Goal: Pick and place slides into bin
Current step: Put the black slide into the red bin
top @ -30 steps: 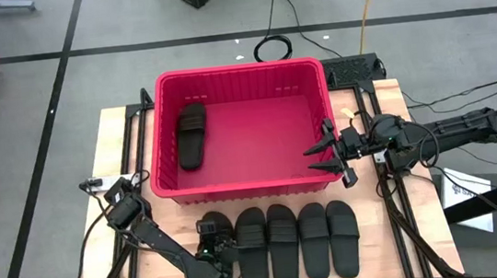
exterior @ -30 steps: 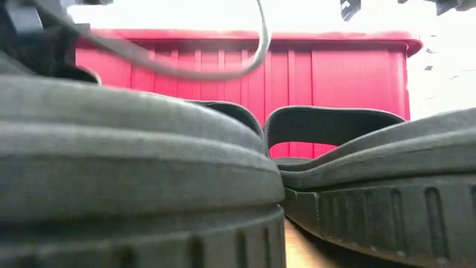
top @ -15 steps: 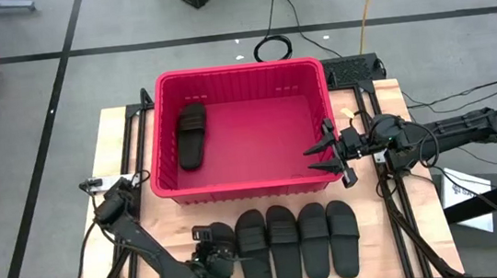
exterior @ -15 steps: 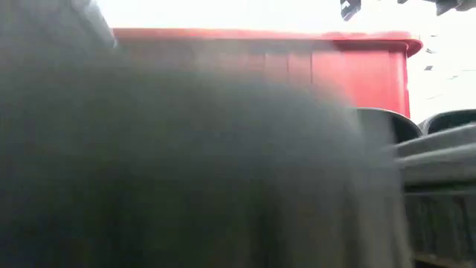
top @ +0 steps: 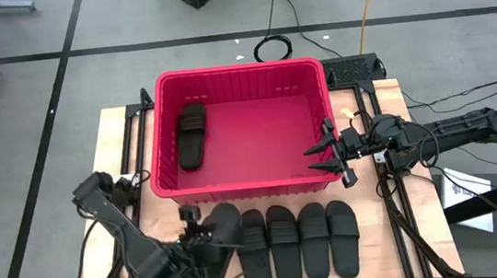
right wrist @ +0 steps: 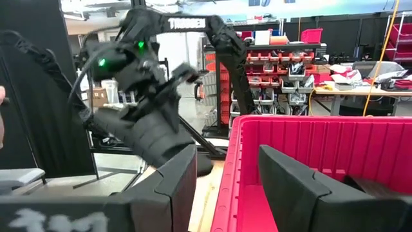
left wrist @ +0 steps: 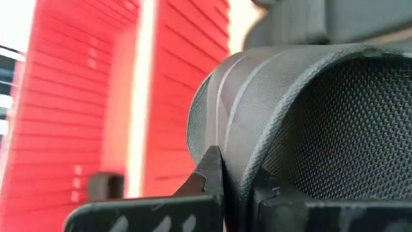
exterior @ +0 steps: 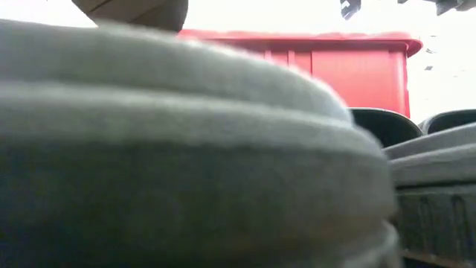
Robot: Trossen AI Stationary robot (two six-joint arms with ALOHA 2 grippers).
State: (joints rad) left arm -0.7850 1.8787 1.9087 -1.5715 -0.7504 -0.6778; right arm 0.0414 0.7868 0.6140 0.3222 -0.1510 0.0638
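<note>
The red bin point(top: 252, 187) stands mid-table with one black slide point(top: 193, 136) lying on its floor at the left. My left gripper point(top: 202, 241) is shut on another slide point(top: 224, 223), held tilted near the table's front edge, left of a row of several slides point(top: 298, 243) lying soles down on the table. The held slide also shows in the right wrist view point(right wrist: 154, 138). My right gripper point(top: 329, 155) is open and hovers at the bin's right rim point(right wrist: 233, 138), both fingertips reaching in over the bin, touching nothing. My left gripper pinches the slide's wide strap at its edge point(left wrist: 226, 138). One finger point(left wrist: 207, 173) is on the strap's ribbed outer side and one point(left wrist: 273, 193) is under its arch. The slide is tilted and appears lifted off the table.
The bin's near wall point(exterior: 349, 71) stands just behind the row of slides. Bare wood point(top: 119, 143) lies left of the bin. Cables and frame rails run along both table sides. A shop with shelves shows beyond the table in the right wrist view.
My left gripper, shut on the leftmost slide of the row, has risen and turned. The slide has come up out of the row and now sits tilted. The left arm's elbow has swung toward the table's left edge.
</note>
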